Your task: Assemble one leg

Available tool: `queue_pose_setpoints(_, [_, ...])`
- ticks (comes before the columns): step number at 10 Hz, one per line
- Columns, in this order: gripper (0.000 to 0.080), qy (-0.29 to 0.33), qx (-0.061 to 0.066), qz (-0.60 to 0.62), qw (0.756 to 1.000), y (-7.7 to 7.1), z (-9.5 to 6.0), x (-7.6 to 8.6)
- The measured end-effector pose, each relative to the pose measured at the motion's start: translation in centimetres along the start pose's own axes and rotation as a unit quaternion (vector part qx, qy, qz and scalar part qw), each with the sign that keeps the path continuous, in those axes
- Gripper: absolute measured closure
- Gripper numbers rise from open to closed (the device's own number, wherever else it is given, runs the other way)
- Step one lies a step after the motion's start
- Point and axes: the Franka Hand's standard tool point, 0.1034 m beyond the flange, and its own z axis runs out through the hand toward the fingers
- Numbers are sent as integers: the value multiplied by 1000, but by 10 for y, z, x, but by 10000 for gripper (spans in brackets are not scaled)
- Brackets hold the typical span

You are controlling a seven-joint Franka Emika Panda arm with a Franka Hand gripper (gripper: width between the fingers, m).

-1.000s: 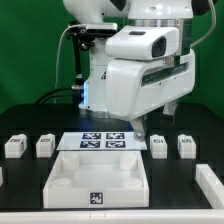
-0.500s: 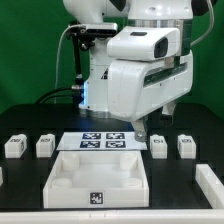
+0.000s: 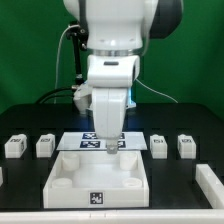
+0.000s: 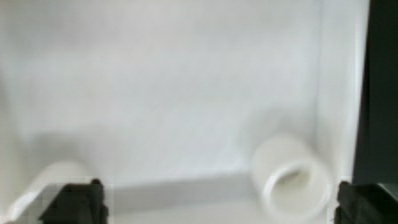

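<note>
Several white block-shaped legs with tags stand in a row on the black table: two at the exterior view's left (image 3: 14, 146) (image 3: 45, 146) and two at its right (image 3: 158, 146) (image 3: 186, 146). My gripper (image 3: 108, 148) hangs in the middle, just above the far wall of the large white tabletop (image 3: 62, 182), away from every leg. In the wrist view the gripper (image 4: 228, 205) is open and empty, its dark fingertips (image 4: 75, 203) wide apart over the tabletop's white surface (image 4: 160, 90), with a round socket (image 4: 294, 180) between them.
The marker board (image 3: 86, 141) lies flat behind the tabletop, partly hidden by my arm. Another white part (image 3: 210, 181) sits at the exterior view's right edge. A black cable (image 3: 68, 60) hangs behind the arm.
The arm has swung from the exterior view's right toward the middle and turned. The gripper now hangs low over the tabletop's far wall. No part has moved.
</note>
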Motion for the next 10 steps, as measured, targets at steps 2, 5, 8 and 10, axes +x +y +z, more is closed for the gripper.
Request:
queue_pose_setpoints(2, [150,4,10,5,1000,-25,19,-10])
queue_pose_setpoints(5, [150,6,16,14,1000,-42,32,-17])
queue_pose_setpoints(8, [150,10,22,19,1000,-40,47,-21])
queue_pose_setpoints(10, [154,10,22,19,1000,-41,48,-21])
